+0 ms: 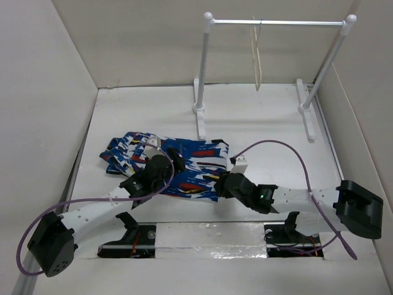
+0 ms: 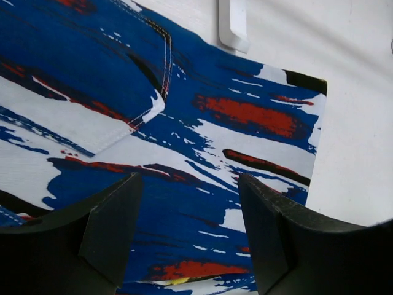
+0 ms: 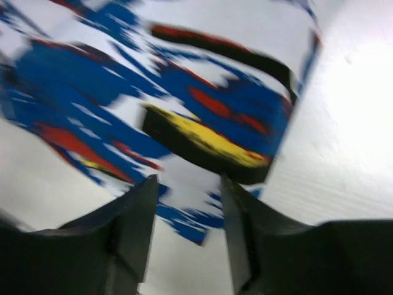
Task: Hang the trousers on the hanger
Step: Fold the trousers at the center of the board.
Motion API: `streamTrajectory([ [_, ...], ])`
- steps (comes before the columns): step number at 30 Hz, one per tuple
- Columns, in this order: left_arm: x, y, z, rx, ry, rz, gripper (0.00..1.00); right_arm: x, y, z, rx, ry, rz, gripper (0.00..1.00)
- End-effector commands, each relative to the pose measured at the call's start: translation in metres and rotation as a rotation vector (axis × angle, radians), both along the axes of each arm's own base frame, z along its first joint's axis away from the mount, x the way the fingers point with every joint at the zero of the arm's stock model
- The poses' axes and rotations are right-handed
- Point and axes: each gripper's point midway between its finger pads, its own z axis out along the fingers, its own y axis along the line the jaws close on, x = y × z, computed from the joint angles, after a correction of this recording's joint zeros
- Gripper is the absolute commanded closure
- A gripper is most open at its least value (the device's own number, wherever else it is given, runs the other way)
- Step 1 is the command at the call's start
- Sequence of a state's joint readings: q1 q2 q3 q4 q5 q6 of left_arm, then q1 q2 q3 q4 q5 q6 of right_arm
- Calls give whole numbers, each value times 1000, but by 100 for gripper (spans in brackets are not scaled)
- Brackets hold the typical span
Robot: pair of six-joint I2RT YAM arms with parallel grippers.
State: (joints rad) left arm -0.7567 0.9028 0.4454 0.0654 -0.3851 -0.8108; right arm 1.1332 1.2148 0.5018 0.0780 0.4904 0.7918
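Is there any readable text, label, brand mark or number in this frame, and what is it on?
None can be read.
The trousers carry only abstract streaks, no lettering.
The hanger and the rail stand show no marks.
The right wrist view is motion-blurred, so small print there could not be read.

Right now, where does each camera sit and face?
Top external: fixed above and behind the robot, looking down across the white table to the white two-post rail stand and thin cream-white hanger; left arm and right arm show.
Left wrist: on the left arm, looking down at the royal blue streaked fabric trousers; its dark fingers show.
Right wrist: on the right arm, blurred, facing the trousers' edge and table; its fingers show.
Shared: all see the trousers.
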Motion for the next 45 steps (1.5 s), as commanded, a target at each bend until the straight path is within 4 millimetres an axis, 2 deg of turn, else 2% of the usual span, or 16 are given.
streamTrajectory([
  [1,4,-5,-8,-49,-22,28,39,3,-13,-23,67,59,-145,53],
  [6,-7,13,-46,-37,37,92,39,3,-35,-54,18,111,-208,59],
  [9,-15,19,-57,-28,59,94,38,4,-42,-38,-3,90,-196,56],
  [14,-24,5,-34,-44,-14,8,43,9,-38,53,36,-89,-84,51],
  [17,-30,-14,-12,-32,-89,-48,48,32,-25,92,132,-180,-1,70],
  [19,-32,-29,-4,-2,-102,-78,50,55,-16,99,151,-201,54,90],
  [21,-38,-48,-7,40,-95,-116,50,82,-7,100,165,-201,81,100],
  [24,-48,-70,-13,57,-89,-163,50,113,6,103,204,-214,141,100],
  [25,-51,-76,-23,70,-64,-173,50,127,5,75,188,-140,157,100],
  [28,-55,-88,-40,67,-28,-200,50,159,1,55,169,-90,126,100],
  [29,-61,-95,-44,55,-15,-227,50,173,-13,31,141,-41,71,100],
  [32,-68,-108,-56,36,12,-273,50,201,-52,5,125,26,-98,100],
  [37,-74,-130,-71,43,51,-311,47,216,-79,-6,122,65,-165,100],
  [40,-76,-142,-77,41,75,-325,46,216,-83,16,123,-1,-163,100],
  [44,-73,-159,-77,-5,86,-318,46,189,-65,60,120,-103,-76,97],
  [45,-76,-164,-77,-10,85,-326,46,175,-64,56,93,-94,-71,95],
])
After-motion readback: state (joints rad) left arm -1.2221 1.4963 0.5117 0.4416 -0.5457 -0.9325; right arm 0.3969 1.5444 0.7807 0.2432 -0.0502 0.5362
